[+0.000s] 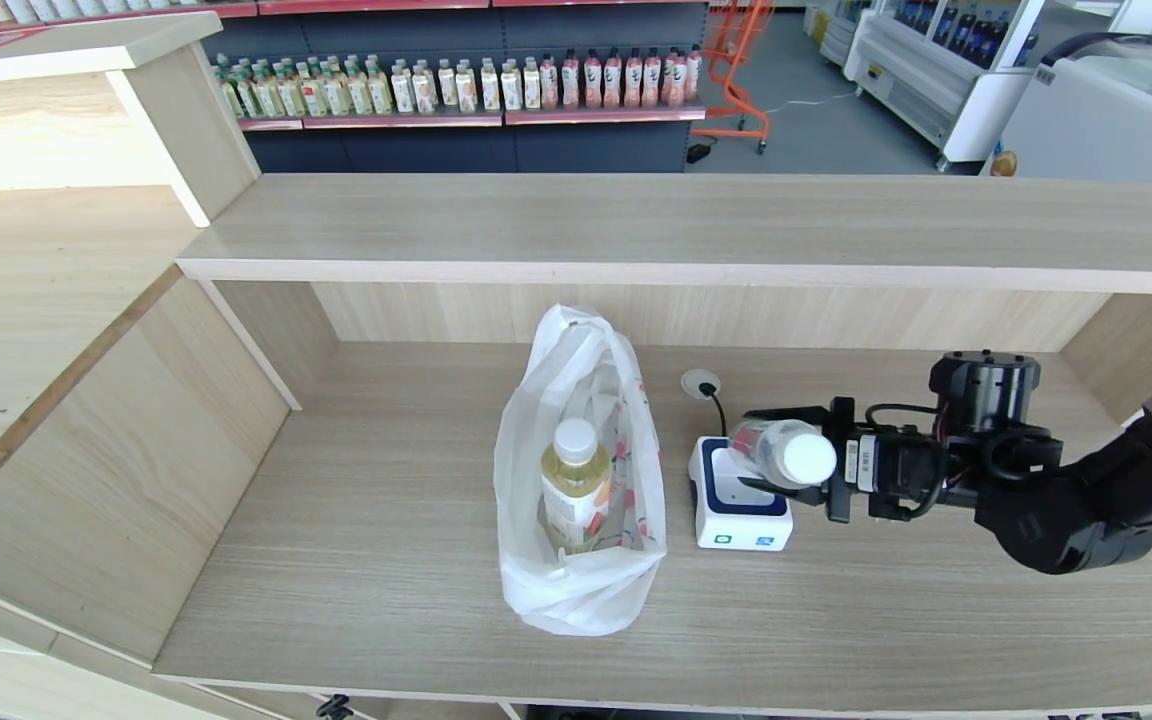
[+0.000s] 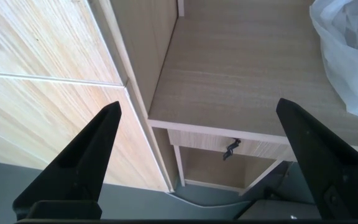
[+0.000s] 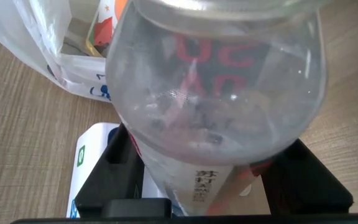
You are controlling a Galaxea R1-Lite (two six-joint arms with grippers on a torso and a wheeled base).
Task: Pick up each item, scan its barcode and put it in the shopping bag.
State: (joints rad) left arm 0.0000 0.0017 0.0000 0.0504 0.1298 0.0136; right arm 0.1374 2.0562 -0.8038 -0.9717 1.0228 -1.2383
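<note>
Right end effector (image 1: 772,452) clenched on clear bottle (image 1: 788,453), just above scanner (image 1: 742,522). Shopping bag (image 1: 526,480) at scanner's 9 o'clock, tea bottle (image 1: 574,482) upright inside. Risk: bag mouth limp and narrow; carried bottle may snag rim and topple bag on bench (image 1: 386,560). Left end effector (image 2: 197,104) released, holding nothing.

Possibly red lettering (image 3: 219,59) on bottle (image 3: 166,118)
</note>
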